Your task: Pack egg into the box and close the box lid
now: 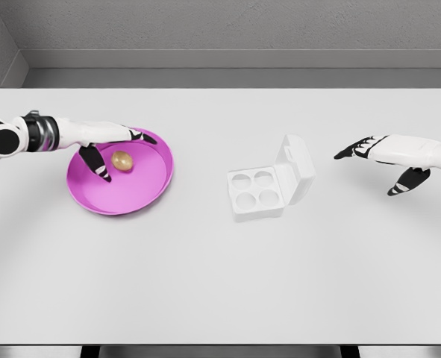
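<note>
head view, single frame. you are looking down on a white tabletop (220, 283) with a grey wall behind it.

egg (122, 160): brown, lying inside the magenta plate (142, 195), a little toward 12 o'clock from the plate's centre. the plate sits at about 9 o'clock from the middle of the tabletop.

egg box (269, 186): white, four round cups in a two-by-two tray, all four cups empty. its lid (295, 160) is open and stands tilted up along the tray's 2 o'clock side. the box is near the middle of the tabletop, at 3 o'clock from the plate and apart from it.

left robot hand (104, 142): you see its arm come in from the 9 o'clock edge. the hand is over the plate's 11 o'clock part, fingers spread, thumb pointing down toward 6 o'clock just beside the egg on its 9 o'clock side, the other fingers reaching past the egg along its 12 o'clock side. it has hold of nothing; whether any finger touches the egg cannot be told from this view.

right robot hand (380, 156): arm comes in from the 3 o'clock edge. the hand is at 3 o'clock from the box, well apart from it, fingers stretched toward 9 o'clock, thumb hanging down, holding nothing.
</note>
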`<state>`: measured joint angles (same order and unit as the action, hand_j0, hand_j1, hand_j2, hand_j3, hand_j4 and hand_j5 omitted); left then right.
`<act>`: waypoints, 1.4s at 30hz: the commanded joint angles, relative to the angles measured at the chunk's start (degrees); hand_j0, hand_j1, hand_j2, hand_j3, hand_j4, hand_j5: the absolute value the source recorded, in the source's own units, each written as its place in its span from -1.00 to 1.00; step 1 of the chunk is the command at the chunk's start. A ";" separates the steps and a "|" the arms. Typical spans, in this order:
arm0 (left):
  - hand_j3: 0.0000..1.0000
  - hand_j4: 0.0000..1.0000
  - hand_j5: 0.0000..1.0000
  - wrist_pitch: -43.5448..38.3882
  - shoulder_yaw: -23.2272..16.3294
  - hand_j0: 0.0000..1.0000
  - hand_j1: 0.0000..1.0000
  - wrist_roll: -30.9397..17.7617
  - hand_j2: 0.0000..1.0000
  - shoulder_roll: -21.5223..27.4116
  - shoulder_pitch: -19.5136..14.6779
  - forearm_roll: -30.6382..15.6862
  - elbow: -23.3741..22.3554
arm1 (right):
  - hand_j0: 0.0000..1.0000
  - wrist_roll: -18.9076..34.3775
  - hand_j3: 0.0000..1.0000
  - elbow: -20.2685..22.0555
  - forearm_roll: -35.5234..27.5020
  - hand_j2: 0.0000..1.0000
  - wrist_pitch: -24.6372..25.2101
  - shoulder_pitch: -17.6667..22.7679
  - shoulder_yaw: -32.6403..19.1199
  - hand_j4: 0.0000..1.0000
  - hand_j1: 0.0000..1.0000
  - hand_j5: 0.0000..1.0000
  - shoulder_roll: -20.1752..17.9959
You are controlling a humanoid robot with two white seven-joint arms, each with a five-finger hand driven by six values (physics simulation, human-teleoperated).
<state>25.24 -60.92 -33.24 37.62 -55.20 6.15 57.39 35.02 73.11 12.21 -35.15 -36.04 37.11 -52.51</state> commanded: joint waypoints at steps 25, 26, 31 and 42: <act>0.16 0.16 0.16 0.16 0.10 0.16 0.16 0.02 0.16 0.26 0.88 -0.35 -0.87 | 1.00 -0.02 1.00 0.81 -0.34 1.00 0.15 0.00 0.33 1.00 1.00 1.00 -0.14; 0.13 0.13 0.13 0.07 0.10 0.13 0.13 0.02 0.13 0.26 0.88 -0.27 -0.87 | 1.00 -0.02 1.00 0.81 -0.34 1.00 0.15 0.00 0.33 1.00 1.00 1.00 -0.14; -0.14 -0.14 -0.14 0.07 0.01 -0.14 -0.14 0.02 -0.14 0.26 0.88 -0.27 -0.87 | 1.00 -0.02 1.00 0.81 -0.34 1.00 0.15 0.00 0.33 1.00 1.00 1.00 -0.14; -0.38 -0.38 -0.38 0.34 0.80 -0.38 -0.38 -0.16 -0.38 0.52 1.49 -1.23 1.76 | 1.00 -0.02 1.00 0.81 -0.34 1.00 0.15 0.00 0.33 1.00 1.00 1.00 -0.14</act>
<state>25.35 -60.36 -33.02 37.88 -53.70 5.63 57.89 35.02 73.90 12.21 -35.15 -36.04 37.47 -52.58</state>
